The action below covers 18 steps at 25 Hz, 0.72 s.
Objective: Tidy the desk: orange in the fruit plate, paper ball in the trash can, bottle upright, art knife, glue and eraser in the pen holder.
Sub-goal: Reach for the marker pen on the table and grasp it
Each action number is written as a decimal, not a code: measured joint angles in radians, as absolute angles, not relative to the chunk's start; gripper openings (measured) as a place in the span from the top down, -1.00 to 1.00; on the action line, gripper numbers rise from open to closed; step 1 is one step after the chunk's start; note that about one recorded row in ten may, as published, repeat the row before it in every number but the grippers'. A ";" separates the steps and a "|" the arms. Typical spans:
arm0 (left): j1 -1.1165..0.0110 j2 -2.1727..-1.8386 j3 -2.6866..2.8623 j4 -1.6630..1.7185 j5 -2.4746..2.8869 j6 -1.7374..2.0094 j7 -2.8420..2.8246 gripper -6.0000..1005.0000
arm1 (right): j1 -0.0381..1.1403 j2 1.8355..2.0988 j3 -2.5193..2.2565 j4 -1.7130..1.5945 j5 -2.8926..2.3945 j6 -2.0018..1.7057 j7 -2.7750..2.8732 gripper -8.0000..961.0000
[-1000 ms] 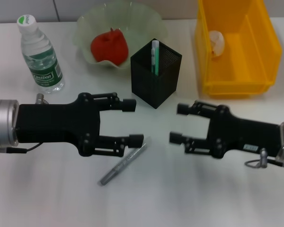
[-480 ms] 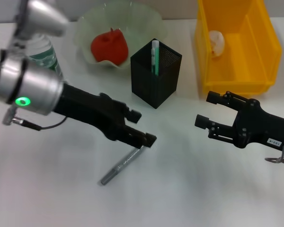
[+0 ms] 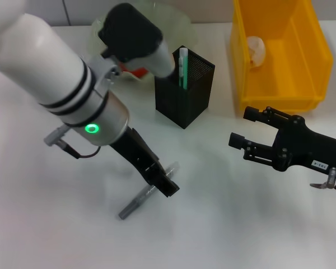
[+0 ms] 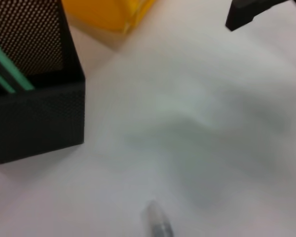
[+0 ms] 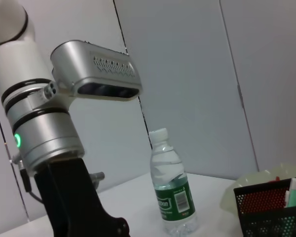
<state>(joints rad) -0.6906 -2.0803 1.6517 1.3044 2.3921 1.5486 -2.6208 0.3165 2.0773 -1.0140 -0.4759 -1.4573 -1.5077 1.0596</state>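
Observation:
The grey art knife (image 3: pixel 135 203) lies flat on the white desk; its tip shows in the left wrist view (image 4: pixel 158 224). My left gripper (image 3: pixel 163 184) points down right over its middle. The black mesh pen holder (image 3: pixel 185 89) holds a green and white stick (image 3: pixel 183 67). The paper ball (image 3: pixel 256 50) sits in the yellow trash can (image 3: pixel 313 61). The orange (image 3: pixel 135 71) in the green fruit plate (image 3: pixel 176 22) is mostly hidden by my left arm. The bottle (image 5: pixel 172 197) stands upright. My right gripper (image 3: pixel 242 128) hovers open and holds nothing, in front of the trash can. No eraser is in view.
My bulky left arm (image 3: pixel 61 73) stretches over the desk's left half and hides the bottle in the head view. The pen holder (image 4: pixel 34 98) stands close behind the knife. Bare desk lies between the two grippers.
My left arm has tipped steeply down, bringing its gripper over the knife. The right gripper drew back to the right a second ago and has since held still.

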 joint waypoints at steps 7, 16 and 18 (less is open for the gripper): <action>-0.683 -2.080 1.727 1.304 2.410 1.498 -2.683 -0.53 | 0.329 2.080 -1.015 -0.471 -1.457 -1.497 1.059 -0.64; -0.670 -2.080 1.772 1.269 2.417 1.435 -2.678 -0.52 | 0.345 2.080 -1.012 -0.452 -1.455 -1.497 1.058 -0.64; -0.669 -2.080 1.781 1.268 2.417 1.427 -2.677 -0.52 | 0.345 2.080 -1.012 -0.452 -1.452 -1.497 1.058 -0.64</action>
<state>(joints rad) -0.6686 -2.0800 1.7807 1.2681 2.4172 1.4266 -2.6766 0.3453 2.0801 -1.0123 -0.4525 -1.4522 -1.4969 1.0584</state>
